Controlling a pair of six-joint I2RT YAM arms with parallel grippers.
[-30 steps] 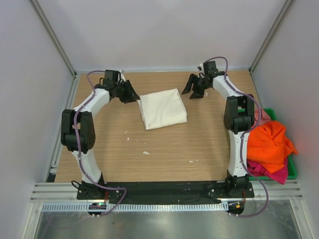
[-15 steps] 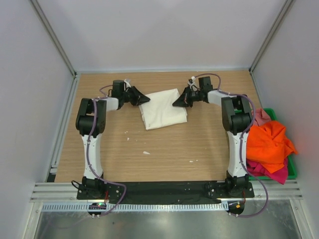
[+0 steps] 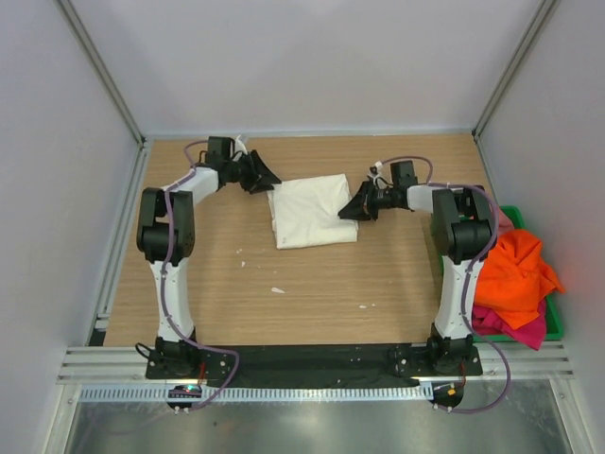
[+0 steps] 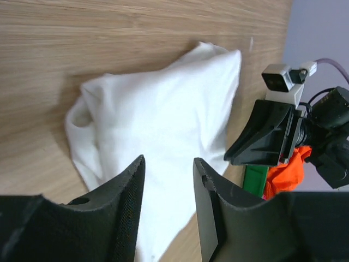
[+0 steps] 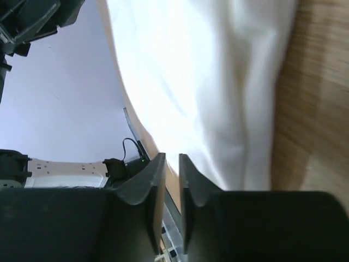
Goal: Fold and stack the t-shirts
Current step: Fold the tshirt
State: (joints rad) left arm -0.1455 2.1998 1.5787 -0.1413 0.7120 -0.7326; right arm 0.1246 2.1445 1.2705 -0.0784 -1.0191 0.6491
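A cream-white t-shirt (image 3: 310, 210) lies folded into a rough square at the back middle of the table. My left gripper (image 3: 271, 179) is open and empty, just off the shirt's back left corner. In the left wrist view (image 4: 169, 159) the shirt (image 4: 163, 114) lies beyond the fingers. My right gripper (image 3: 348, 212) is at the shirt's right edge with its jaws nearly together and nothing between them (image 5: 172, 155); the shirt (image 5: 207, 82) fills only part of that view. An orange t-shirt (image 3: 510, 270), a magenta one (image 3: 518, 328) and a pink one (image 3: 497, 221) are heaped at the right.
The coloured shirts sit in a green bin (image 3: 554, 320) off the table's right edge. White crumbs (image 3: 277, 289) dot the wooden table. Grey walls close in the left, back and right sides. The right gripper (image 4: 267, 136) shows in the left wrist view.
The right gripper has come forward along the shirt's right edge and its jaws have closed. The left gripper has drawn back slightly toward the shirt's back left corner.
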